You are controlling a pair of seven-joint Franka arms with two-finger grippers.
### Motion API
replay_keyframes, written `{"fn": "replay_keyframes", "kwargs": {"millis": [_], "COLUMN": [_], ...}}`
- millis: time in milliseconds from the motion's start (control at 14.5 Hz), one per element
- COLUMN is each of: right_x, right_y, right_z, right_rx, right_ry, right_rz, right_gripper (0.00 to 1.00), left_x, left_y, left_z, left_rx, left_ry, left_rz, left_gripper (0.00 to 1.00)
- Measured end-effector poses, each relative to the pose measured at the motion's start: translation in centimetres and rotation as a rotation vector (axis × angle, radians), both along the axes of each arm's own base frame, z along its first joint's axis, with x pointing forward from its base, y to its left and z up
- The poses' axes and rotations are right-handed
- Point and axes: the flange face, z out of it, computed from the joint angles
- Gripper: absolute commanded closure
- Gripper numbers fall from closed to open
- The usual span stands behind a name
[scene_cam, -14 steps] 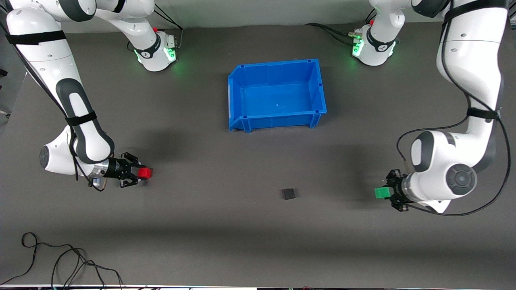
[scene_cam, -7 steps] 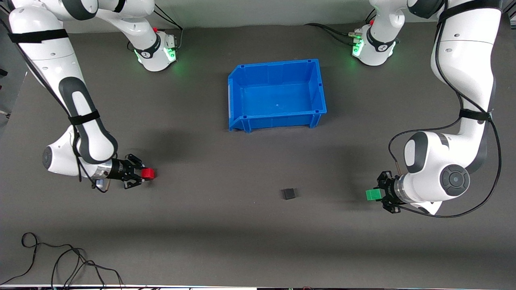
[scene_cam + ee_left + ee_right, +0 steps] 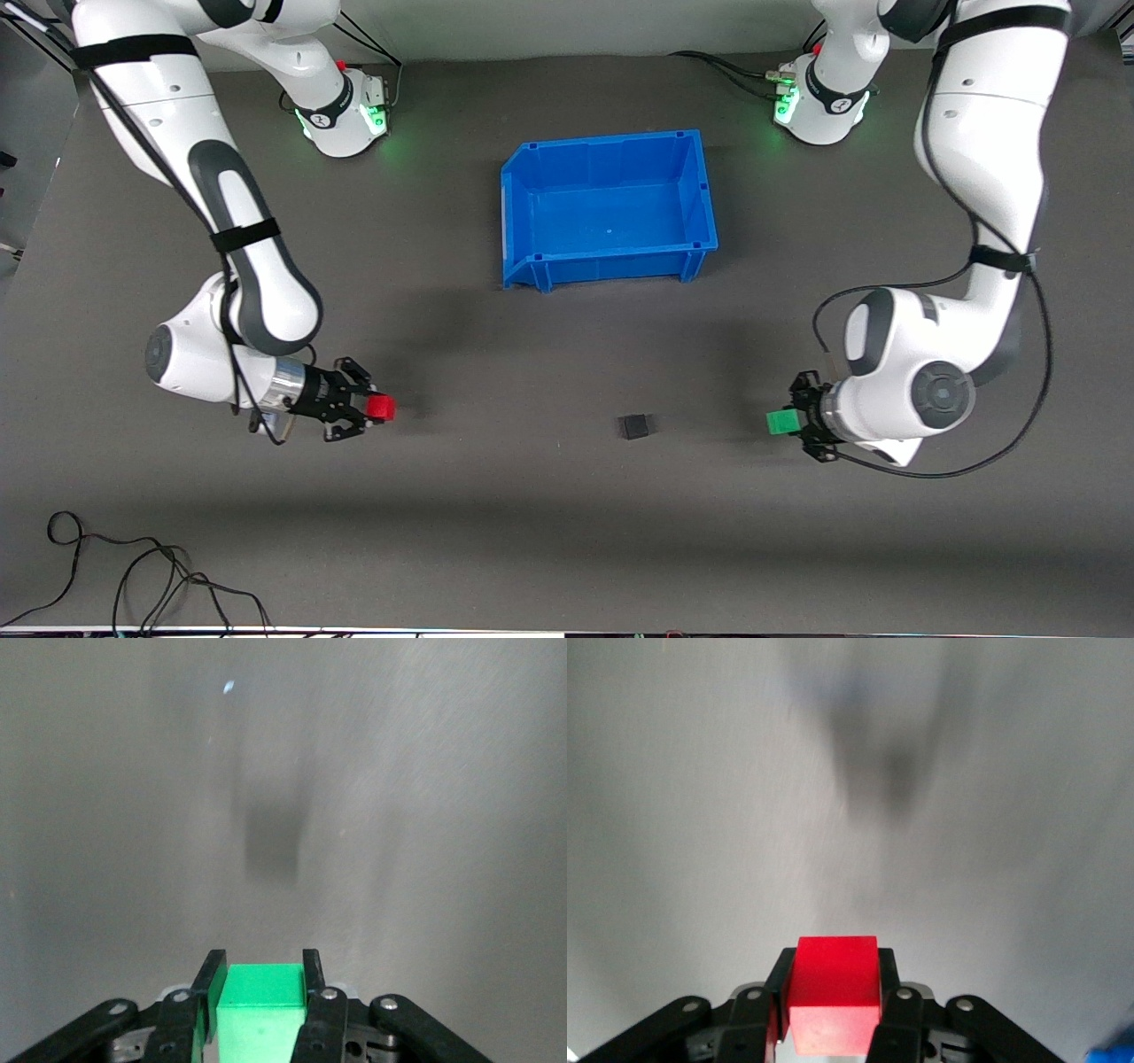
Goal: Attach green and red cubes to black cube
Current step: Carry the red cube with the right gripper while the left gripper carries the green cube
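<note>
The black cube (image 3: 635, 426) sits on the dark table, nearer to the front camera than the blue bin. My left gripper (image 3: 785, 422) is shut on the green cube (image 3: 780, 422), held well above the table toward the left arm's end, pointing almost straight down. The green cube also shows in the left wrist view (image 3: 260, 1003) between my fingers. My right gripper (image 3: 376, 408) is shut on the red cube (image 3: 382, 407), held over the table toward the right arm's end. The red cube also shows in the right wrist view (image 3: 833, 992). The black cube is out of both wrist views.
The blue bin (image 3: 521, 204) stands empty at the table's middle, farther from the front camera than the black cube. A loose black cable (image 3: 133, 576) lies near the front edge at the right arm's end.
Both grippers have moved inward toward the black cube with their cubes held. The right gripper has also come nearer to the front camera. The black cube has not moved.
</note>
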Motion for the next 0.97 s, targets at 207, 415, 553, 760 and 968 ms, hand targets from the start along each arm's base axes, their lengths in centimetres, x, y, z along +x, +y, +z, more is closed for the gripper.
{"fn": "replay_keyframes", "kwargs": {"millis": [207,415,553,760,968], "right_x": [1.2,1.6,1.3,0.9,0.1], "right_y": [6.2,12.6,16.7,21.7,25.1], "right_z": [1.0,1.1,0.6,0.2,-0.6], "right_rx": [0.018,0.022,0.029,0.044,0.046], "right_ry": [-0.012,-0.061,-0.068,-0.066,-0.085], "right_rz": [-0.027,-0.013,-0.005,-0.020,-0.009], "right_gripper": [1.00,1.00,1.00,1.00,1.00], "left_x": [-1.0,-0.9,-0.7,-1.4,-2.2], "left_y": [-4.9,-9.0,-10.9,-13.4,-15.4], "left_z": [-2.4,-3.6,-4.3,-6.1,-7.1], "left_rx": [0.005,-0.004,-0.022,-0.032,-0.040], "left_ry": [0.027,-0.009,-0.053,-0.069,-0.083], "left_rz": [0.006,0.053,0.075,0.066,0.050], "left_gripper": [1.00,1.00,1.00,1.00,1.00]}}
